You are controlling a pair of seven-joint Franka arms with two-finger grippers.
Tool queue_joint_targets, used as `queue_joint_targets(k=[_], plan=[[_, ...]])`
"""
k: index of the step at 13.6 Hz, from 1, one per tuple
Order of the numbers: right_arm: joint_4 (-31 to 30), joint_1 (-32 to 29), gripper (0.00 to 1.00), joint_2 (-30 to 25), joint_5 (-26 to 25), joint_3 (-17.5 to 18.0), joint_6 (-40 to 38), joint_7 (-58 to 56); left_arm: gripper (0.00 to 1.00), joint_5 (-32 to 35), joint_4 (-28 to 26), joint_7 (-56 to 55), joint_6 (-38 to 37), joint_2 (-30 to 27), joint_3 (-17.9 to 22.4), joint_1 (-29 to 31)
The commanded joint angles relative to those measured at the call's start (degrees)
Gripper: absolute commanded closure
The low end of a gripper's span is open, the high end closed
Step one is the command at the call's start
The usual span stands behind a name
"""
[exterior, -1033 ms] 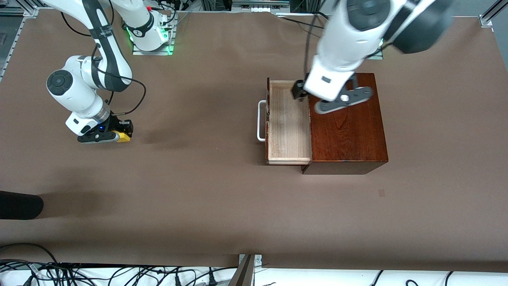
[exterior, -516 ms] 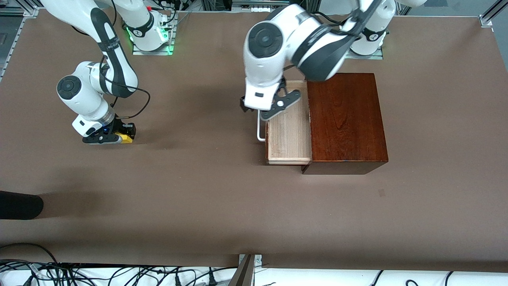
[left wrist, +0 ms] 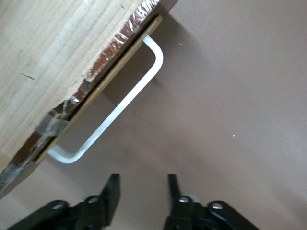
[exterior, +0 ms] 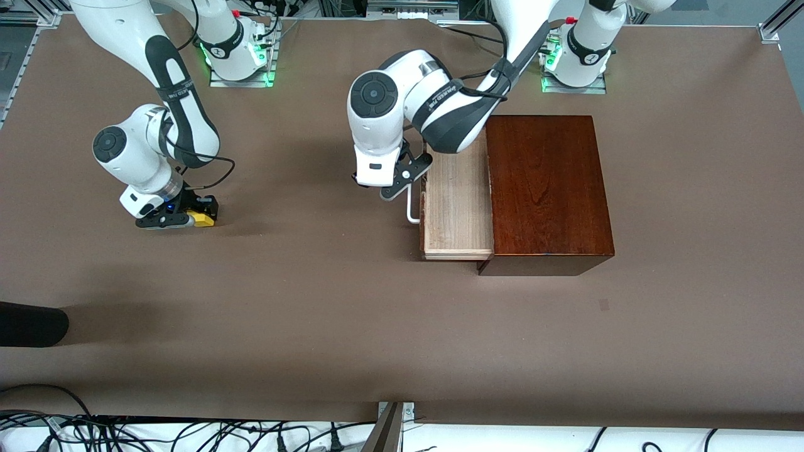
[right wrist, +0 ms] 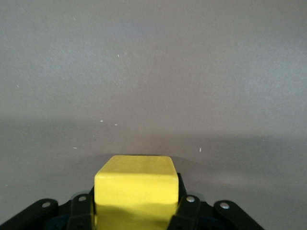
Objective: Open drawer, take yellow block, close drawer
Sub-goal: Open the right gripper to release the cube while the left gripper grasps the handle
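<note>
A brown table (exterior: 326, 314) is seen from above, with two white robot arms reaching from its top edge. A glossy dark mahogany box (exterior: 548, 188) stands toward the left arm's end of the table. The drawer (exterior: 457, 210) is pulled out of the box toward the middle of the table, and its pale wooden floor lies bare. The white U-shaped handle (exterior: 411, 210) projects from the drawer's front edge over the tabletop.

The left gripper (exterior: 394, 183) is held just beside the drawer's front, over the table next to the handle's end that lies farther from the front camera. In the left wrist view the left gripper (left wrist: 143, 191) is seen with its two dark fingers (left wrist: 111, 191) apart and nothing between them; the handle (left wrist: 112, 112) and the chipped front edge of the drawer (left wrist: 62, 62) lie just ahead of them, not touched.

The right gripper (exterior: 188, 216) is placed low over the table toward the right arm's end, well apart from the box. The yellow block (exterior: 201, 218) is clamped between its fingers. In the right wrist view the yellow block (right wrist: 136, 184) fills the gap of the right gripper (right wrist: 136, 211), with the fingers (right wrist: 182, 203) pressed against its sides; whether the block touches the tabletop cannot be told.

A wide stretch of bare table lies between the two grippers, and more lies open nearer the front camera. A dark rounded object (exterior: 31, 323) juts in at the table's edge at the right arm's end, nearer the front camera than the right gripper.
</note>
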Motion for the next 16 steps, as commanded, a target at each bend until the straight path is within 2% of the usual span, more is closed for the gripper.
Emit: queue_joint_targets(k=[1, 4, 5, 6, 8, 12, 14, 16], plan=[[-0.22, -0.16, 1.0, 0.72, 2.11, -0.1, 1.48, -2.32, 1.0, 0.18, 2.52, -0.39, 0.17, 3.76, 1.31, -1.28], [-0.22, -0.16, 0.98, 1.52, 2.11, -0.1, 1.83, -2.32, 1.0, 5.62, 2.34, -0.56, 0.17, 5.79, 1.31, -1.28], [-0.13, -0.16, 0.66, 1.43, 2.11, -0.1, 1.66, -2.32, 1.0, 5.81, 2.43, -0.65, 0.17, 6.14, 1.66, -1.1], [-0.04, -0.07, 0.01, 1.34, 2.11, -0.1, 1.48, -2.32, 1.0, 5.89, 2.43, -0.57, 0.17, 6.14, 2.7, -1.1], [0.31, 0.02, 0.0, 0.29, 2.11, -0.01, 0.96, -2.58, 1.0, 6.07, 2.25, -0.39, -0.09, 6.4, 4.12, -1.19], [1.36, 0.8, 0.0, -3.31, 0.18, -1.5, -8.96, -2.23, 1.0, 6.25, 1.99, -0.48, -0.36, 6.32, 5.09, -1.19], [3.28, 0.81, 0.0, -4.8, -4.9, -3.43, -13.34, -1.7, 1.0, 7.38, 1.81, -0.57, -0.36, 6.14, 5.09, -1.19], [7.49, 0.81, 0.0, -5.25, -8.51, -5.98, -20.89, -1.44, 1.0, 9.05, 1.64, -0.39, -1.32, 5.53, 5.09, -0.58]])
